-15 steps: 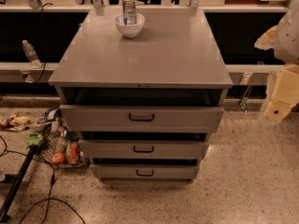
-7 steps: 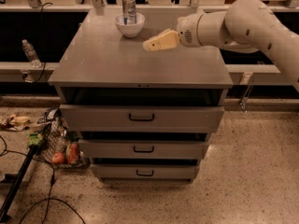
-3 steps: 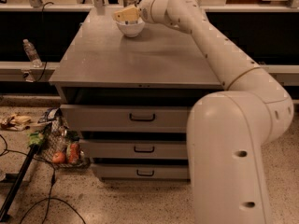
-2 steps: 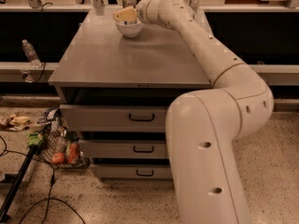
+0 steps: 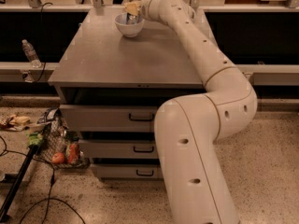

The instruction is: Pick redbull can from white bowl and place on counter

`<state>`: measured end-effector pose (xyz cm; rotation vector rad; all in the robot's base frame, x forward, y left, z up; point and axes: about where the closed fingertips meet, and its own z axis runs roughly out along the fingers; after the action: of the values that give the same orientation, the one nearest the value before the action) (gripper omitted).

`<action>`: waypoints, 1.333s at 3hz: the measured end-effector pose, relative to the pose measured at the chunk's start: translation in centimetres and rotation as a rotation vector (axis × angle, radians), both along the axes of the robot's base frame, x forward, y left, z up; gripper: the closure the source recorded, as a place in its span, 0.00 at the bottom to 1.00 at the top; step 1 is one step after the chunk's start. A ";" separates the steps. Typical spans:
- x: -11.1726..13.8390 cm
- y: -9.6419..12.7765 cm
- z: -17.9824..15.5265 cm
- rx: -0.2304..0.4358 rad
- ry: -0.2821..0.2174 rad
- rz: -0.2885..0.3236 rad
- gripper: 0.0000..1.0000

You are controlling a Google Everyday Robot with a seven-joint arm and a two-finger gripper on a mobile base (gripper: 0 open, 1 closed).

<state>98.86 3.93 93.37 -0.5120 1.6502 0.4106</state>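
The white bowl [image 5: 129,27] stands at the far middle of the grey counter [image 5: 126,59]. The redbull can [image 5: 132,18] stands upright in the bowl, with only part of its silver-and-blue side showing. My gripper [image 5: 132,7] is at the can's upper part, right above the bowl, and hides most of the can. My long white arm [image 5: 205,64] reaches across the counter's right side to it from the lower right.
The cabinet has three black-handled drawers [image 5: 140,118]. A clear water bottle [image 5: 31,53] stands on the pale ledge [image 5: 23,68] at left. A wire basket with fruit [image 5: 60,146] and a black pole [image 5: 18,183] lie on the floor at lower left.
My arm swung in from the right, and the gripper went to the bowl and closed in on the can. The arm's elbow has shifted left in the view. Bowl and can have not moved.
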 end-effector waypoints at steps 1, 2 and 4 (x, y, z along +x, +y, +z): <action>-0.2 0.3 0.6 0.023 -0.012 0.046 0.78; -1.0 -0.1 1.5 0.040 -0.029 0.083 0.99; -5.5 -11.9 11.1 0.083 -0.144 -0.070 1.00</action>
<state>93.40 -7.97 104.46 -0.4112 1.5010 0.3801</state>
